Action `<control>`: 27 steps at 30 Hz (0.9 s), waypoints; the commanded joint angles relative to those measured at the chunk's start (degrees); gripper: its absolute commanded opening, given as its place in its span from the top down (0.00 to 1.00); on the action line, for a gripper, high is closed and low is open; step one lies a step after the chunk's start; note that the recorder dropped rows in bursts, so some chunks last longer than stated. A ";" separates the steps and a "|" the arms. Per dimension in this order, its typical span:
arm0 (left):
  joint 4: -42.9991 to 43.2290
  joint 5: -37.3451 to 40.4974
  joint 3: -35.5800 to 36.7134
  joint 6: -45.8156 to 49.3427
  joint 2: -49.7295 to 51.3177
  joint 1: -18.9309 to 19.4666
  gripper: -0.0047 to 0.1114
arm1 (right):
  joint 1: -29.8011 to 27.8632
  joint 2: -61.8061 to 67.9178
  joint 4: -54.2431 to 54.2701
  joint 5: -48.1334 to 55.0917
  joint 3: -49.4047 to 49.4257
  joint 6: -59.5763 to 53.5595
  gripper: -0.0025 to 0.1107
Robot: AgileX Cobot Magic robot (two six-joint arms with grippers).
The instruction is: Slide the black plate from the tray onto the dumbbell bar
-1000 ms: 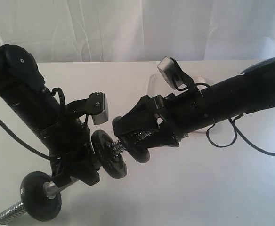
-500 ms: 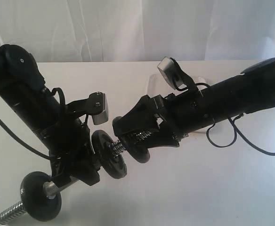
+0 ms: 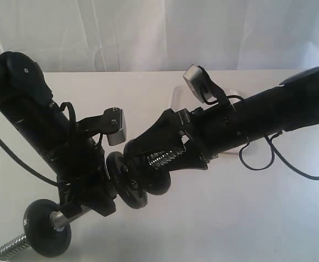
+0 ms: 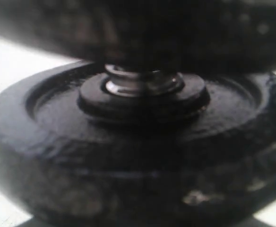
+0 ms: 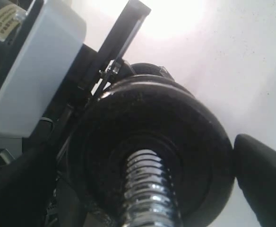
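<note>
My left gripper (image 3: 91, 194) is shut on the dumbbell bar (image 3: 11, 249) and holds it slanted above the table. One black disc (image 3: 46, 236) sits near the bar's lower threaded end and another (image 3: 124, 183) further up. My right gripper (image 3: 146, 164) is shut on the black plate (image 3: 159, 184). In the right wrist view the plate (image 5: 194, 137) sits between the fingers (image 5: 263, 177), with the bar's coarse thread (image 5: 150, 189) passing through its hole. The plate rests close against the upper disc (image 4: 128, 156). The white tray (image 3: 174, 97) lies mostly hidden behind the right arm.
The white table (image 3: 247, 218) extends in front of and to the right of the arms. A white curtain (image 3: 159, 33) closes the back. A black cable (image 3: 290, 166) hangs from the right arm down to the table.
My right gripper has pushed the plate leftward along the thread. The stretch of bare thread between the plate and the upper disc has closed. The left arm stays still.
</note>
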 commanded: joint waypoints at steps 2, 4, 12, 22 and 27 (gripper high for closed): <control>-8.37 2.63 -1.34 -0.87 -2.98 -0.05 0.96 | 0.41 -0.85 3.29 3.96 -0.14 -0.79 0.15; -8.37 2.63 -1.34 -0.87 -2.98 -0.05 0.96 | 0.41 -0.85 3.29 3.96 -0.14 -0.79 0.15; -8.37 2.63 -1.34 -0.87 -2.98 -0.05 0.96 | 0.41 -0.85 3.29 3.96 -0.14 -0.79 0.13; -8.37 2.64 -1.34 -1.10 -2.98 -0.05 0.96 | 0.41 -0.85 -0.85 2.11 -0.14 2.31 0.05; -7.95 2.48 -1.34 -2.37 -2.98 -0.05 0.96 | -0.04 -0.85 -1.13 3.96 -0.47 2.07 0.05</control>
